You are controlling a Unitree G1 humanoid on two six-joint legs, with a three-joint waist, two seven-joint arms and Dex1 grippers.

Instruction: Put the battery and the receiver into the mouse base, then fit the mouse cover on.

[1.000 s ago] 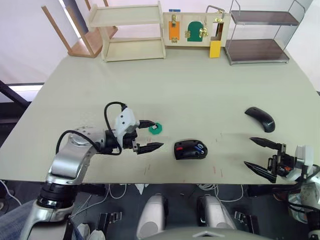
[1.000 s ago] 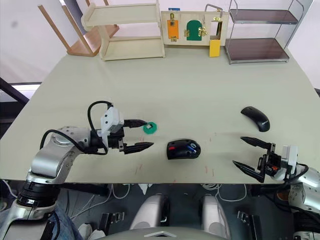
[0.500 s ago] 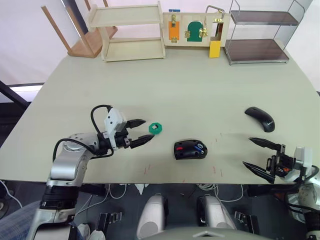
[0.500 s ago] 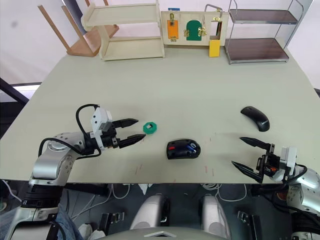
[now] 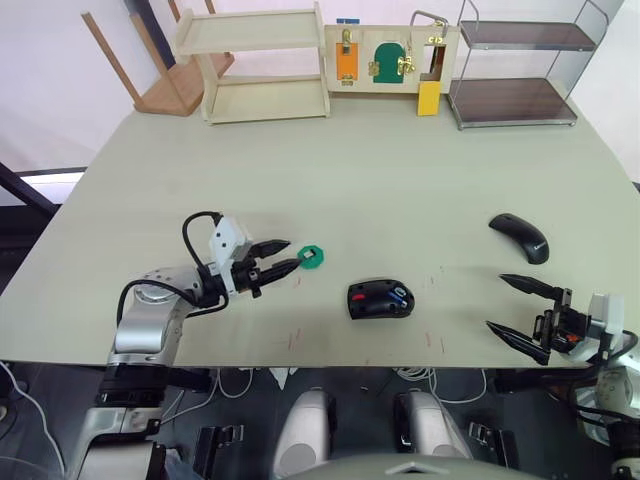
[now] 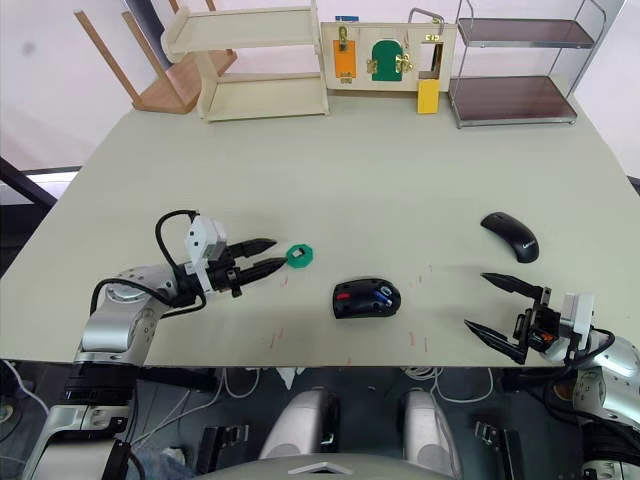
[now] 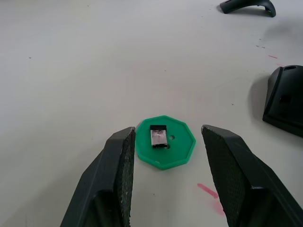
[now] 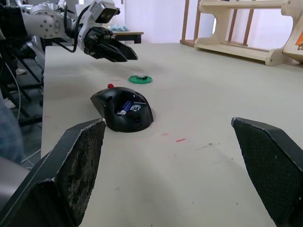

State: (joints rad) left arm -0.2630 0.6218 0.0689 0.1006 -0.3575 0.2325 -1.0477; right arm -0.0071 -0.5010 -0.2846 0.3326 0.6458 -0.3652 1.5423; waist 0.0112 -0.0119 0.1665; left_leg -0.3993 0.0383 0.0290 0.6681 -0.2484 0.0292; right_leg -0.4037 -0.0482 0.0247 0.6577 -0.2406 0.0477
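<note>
Looking from near to far:
Right gripper (image 5: 524,311): lower right of the head view, near the table's front edge, fingers spread wide, holding nothing.
Base (image 5: 380,299): lower centre of the head view, lying on the table with its inside open upward and a red part at its left end.
Battery (image 5: 401,296): blue, lying inside the base, at its right side.
Left gripper (image 5: 279,256): left of centre in the head view, pointing at the tray, fingers a narrow gap apart, holding nothing.
Tray (image 7: 165,148): flat green octagon, just in front of the left fingertips; in the left wrist view it lies between the two fingers (image 7: 118,161), apart from both.
Receiver (image 7: 159,136): small grey and dark piece lying on top of the tray.
Cover (image 5: 521,237): right side of the head view, beyond the right gripper, lying arched on the table, well apart from the base.
Table (image 5: 380,170): pale, with small red marks near the base.
</note>
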